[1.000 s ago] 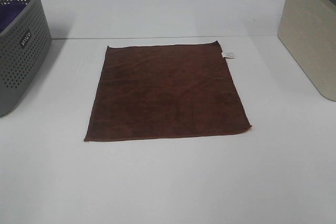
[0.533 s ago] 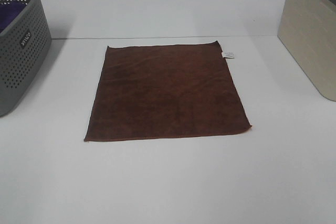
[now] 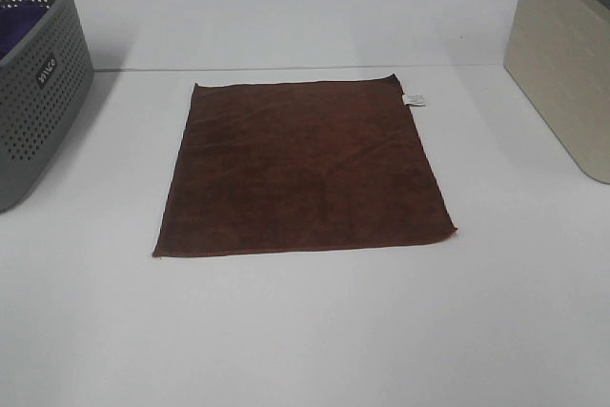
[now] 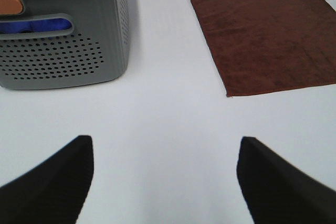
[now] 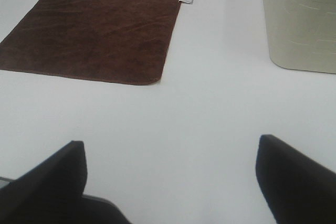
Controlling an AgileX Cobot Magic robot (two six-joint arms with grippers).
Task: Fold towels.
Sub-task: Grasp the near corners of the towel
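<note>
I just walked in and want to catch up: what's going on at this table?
Nothing is being handled right now. A dark reddish-brown square microfibre towel lies flat and unfolded on the white table. The robot's left claw and right claw are both open, empty, and back from the towel over bare table. A grey perforated plastic basket holding purple cloth stands to the left, a beige bin to the right. Folding has not started.

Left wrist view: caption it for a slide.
Open left claw above white table; brown towel lies flat, apart from the grey basket.
</note>
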